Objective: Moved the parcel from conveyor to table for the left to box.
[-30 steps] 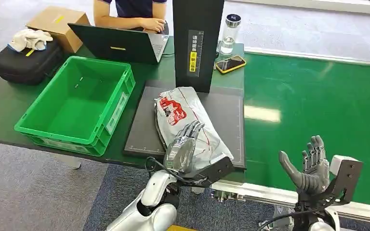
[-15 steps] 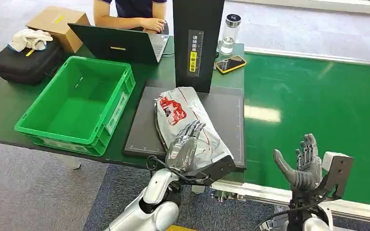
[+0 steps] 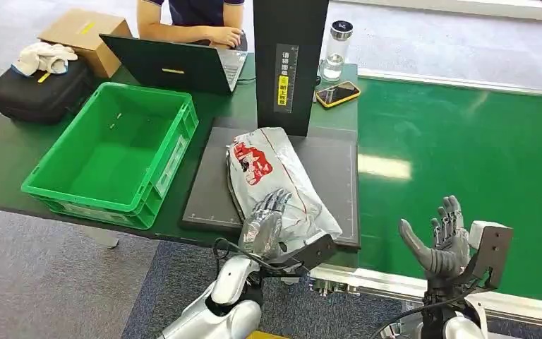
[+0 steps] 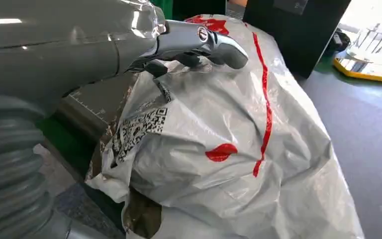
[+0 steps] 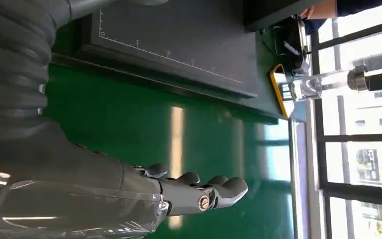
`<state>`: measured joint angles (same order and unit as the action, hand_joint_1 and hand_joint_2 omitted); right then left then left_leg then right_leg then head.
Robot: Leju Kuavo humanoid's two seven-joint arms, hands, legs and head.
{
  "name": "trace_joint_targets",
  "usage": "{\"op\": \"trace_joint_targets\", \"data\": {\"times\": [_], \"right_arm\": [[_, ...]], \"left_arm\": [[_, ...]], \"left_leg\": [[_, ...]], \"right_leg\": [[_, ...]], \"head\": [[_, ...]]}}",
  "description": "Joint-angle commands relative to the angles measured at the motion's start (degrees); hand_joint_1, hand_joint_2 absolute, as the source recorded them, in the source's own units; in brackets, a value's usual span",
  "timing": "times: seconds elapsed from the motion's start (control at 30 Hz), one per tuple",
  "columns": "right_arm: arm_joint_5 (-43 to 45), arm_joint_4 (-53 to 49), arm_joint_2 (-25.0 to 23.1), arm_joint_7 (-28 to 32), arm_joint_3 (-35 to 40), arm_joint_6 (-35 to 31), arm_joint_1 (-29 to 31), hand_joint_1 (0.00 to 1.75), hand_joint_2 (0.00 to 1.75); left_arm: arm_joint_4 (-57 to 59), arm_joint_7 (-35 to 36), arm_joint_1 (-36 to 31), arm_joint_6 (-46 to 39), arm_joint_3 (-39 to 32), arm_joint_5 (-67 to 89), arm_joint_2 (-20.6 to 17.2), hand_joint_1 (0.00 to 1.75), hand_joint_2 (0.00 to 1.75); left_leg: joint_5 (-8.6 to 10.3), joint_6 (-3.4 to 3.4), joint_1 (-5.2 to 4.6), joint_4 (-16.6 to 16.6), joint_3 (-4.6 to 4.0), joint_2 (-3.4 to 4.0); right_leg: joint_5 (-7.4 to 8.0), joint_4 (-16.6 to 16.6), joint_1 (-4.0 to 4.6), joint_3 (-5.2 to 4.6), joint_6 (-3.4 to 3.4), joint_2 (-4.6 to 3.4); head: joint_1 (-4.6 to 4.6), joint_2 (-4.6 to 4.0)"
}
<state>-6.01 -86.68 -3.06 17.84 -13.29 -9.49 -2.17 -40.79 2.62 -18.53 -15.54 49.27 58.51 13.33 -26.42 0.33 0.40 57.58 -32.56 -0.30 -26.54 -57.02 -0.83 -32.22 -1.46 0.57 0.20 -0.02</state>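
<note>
On the grey mat (image 3: 332,176), left hand (image 3: 265,224) rests on parcel (image 3: 272,169).

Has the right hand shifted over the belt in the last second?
Barely. The right hand has moved only slightly left, still raised above the conveyor near rail.

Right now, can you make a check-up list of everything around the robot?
Surface: dark green table with a grey mat, beside the green conveyor.
Job's things: parcel lies on the mat; green crate empty.
Clutter: laptop, phone, bottle, black bag, cardboard box.
Hands: left hand rests on the parcel; right hand open, empty.
Cables: thin ones at the wrists.
Surroundings: a person at the laptop.
</note>
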Motion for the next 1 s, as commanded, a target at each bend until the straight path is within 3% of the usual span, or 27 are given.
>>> {"op": "trace_joint_targets", "data": {"times": [0.03,0.43,0.47,0.5,0.53,1.0], "right_arm": [[0.39,2.92,0.82,0.05,1.15,-0.3,0.97,0.0,1.75],[0.79,1.11,0.61,0.15,0.58,-0.72,-0.72,0.0,1.75],[0.79,1.0,0.56,0.15,0.53,-0.74,-0.77,0.0,1.75],[0.85,0.87,0.52,0.17,0.5,-0.76,-0.8,0.0,1.75],[0.85,0.87,0.52,0.17,0.5,-0.76,-0.8,0.0,1.75],[0.84,0.79,0.62,0.15,0.43,-0.76,-0.76,0.0,1.75]], "left_arm": [[5.96,0.37,-0.69,0.33,2.06,0.09,1.09,0.0,1.75],[10.49,-0.49,-1.73,-0.38,2.3,1.15,2.58,0.0,1.75],[10.52,-0.57,-1.8,-0.3,2.36,1.21,2.57,0.23,1.75],[10.6,-0.66,-1.88,-0.15,2.38,1.22,2.61,0.23,1.75],[10.6,-0.66,-1.88,-0.15,2.38,1.22,2.61,1.75,1.75],[10.66,-0.66,-1.98,-0.04,2.36,1.21,2.59,1.75,1.75]], "left_leg": [[-0.02,-0.02,-0.01,-0.13,0.22,0.11],[-0.02,-0.02,-0.01,-0.09,0.18,0.02],[-0.02,-0.02,-0.01,-0.11,0.22,0.01],[-0.02,-0.02,0.0,-0.07,0.16,0.0],[-0.01,-0.01,-0.01,-0.04,0.11,-0.01],[-0.01,-0.01,0.0,-0.03,0.11,0.01]], "right_leg": [[0.01,0.13,0.0,0.18,0.08,-0.12],[-0.02,0.08,0.0,0.14,0.07,-0.04],[-0.01,0.11,0.0,0.18,0.08,-0.03],[-0.02,0.08,0.0,0.14,0.06,-0.01],[-0.01,0.04,0.0,0.08,0.05,0.0],[-0.01,0.04,0.0,0.08,0.04,-0.02]], "head": [[0.0,0.0],[0.0,0.0],[0.0,0.0],[0.0,0.0],[0.0,0.0],[0.0,0.0]]}}
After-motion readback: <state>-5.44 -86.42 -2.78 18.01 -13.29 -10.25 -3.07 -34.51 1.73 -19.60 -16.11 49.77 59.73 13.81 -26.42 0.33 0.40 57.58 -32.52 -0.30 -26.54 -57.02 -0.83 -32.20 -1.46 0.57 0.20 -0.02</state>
